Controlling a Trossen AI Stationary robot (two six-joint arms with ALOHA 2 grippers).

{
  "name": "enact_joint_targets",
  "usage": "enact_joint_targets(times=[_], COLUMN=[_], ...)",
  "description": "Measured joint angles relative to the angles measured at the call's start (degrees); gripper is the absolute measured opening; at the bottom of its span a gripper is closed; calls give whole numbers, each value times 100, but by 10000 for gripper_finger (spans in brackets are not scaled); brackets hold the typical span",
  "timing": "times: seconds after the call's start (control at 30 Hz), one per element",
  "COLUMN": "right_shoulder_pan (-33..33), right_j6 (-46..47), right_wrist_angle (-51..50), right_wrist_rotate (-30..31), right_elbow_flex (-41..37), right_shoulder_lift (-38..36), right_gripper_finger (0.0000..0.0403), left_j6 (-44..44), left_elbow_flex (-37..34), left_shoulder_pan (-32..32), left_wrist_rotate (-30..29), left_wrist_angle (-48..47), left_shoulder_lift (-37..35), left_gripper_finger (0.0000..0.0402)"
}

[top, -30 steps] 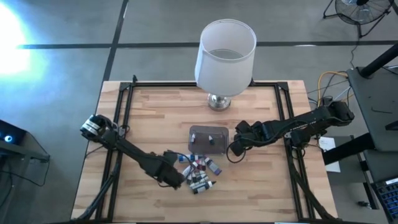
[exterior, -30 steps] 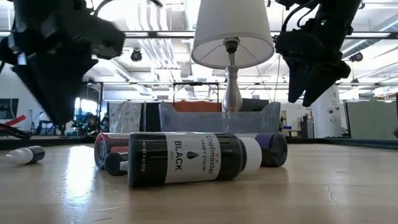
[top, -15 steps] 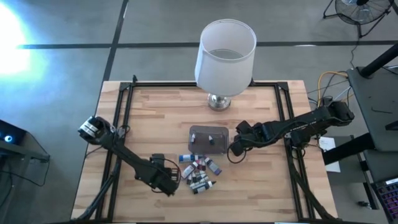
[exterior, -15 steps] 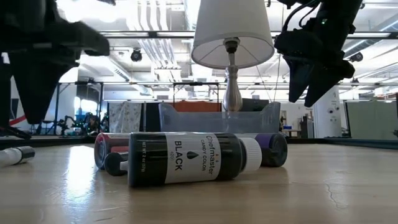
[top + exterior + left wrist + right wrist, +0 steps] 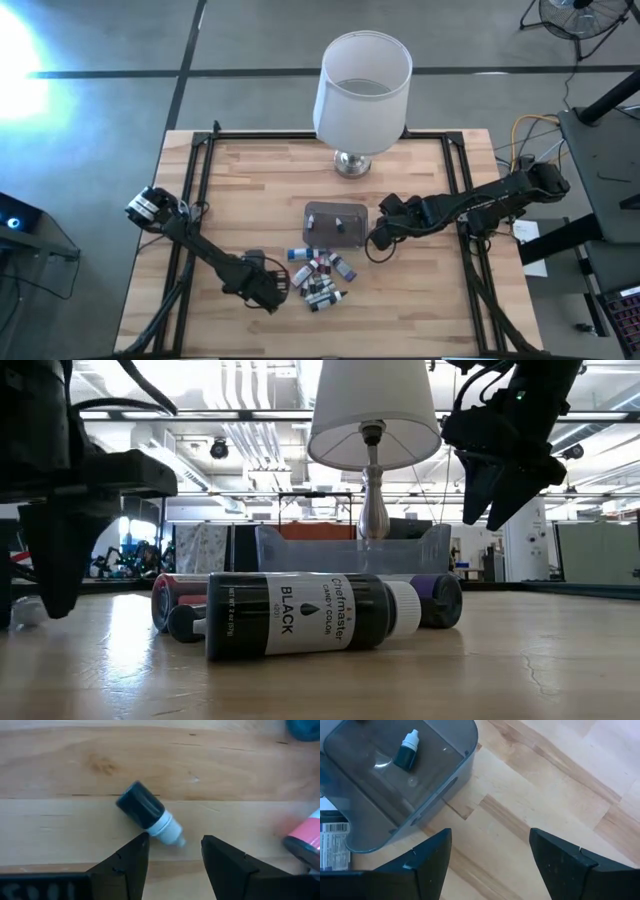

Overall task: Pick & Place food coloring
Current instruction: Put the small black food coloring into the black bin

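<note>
High view shows the food coloring point(image 5: 320, 277) as a cluster of small bottles lying on the wooden counter point(image 5: 250, 190), just in front of a grey translucent tub point(image 5: 335, 224) and well in front of a white-shaded lamp point(image 5: 362, 95). Just left of that cluster sits the left tool point(image 5: 272, 290), fingers spread apart and holding nothing, with one dark-bodied, white-tipped bottle point(image 5: 150, 815) lying on its side just ahead of its fingertips. At the tub's right side hangs the right tool point(image 5: 378, 238), fingers wide and empty, above bare wood; two small bottles rest inside the tub.
</note>
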Motion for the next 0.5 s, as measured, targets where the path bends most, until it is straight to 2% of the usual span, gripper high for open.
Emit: enact_joint_targets(times=[0.5], right_shoulder_pan=[-37], right_j6=[-39], right_wrist_angle=[-13], right_wrist_rotate=[4], right_elbow_flex=[0], right_shoulder_lift=[0], right_gripper_finger=[256], left_j6=[-133], left_elbow_flex=[19], left_shoulder_pan=[-46], left_wrist_rotate=[-139], left_wrist_angle=[-232], left_shoulder_lift=[-1], left_gripper_finger=[152])
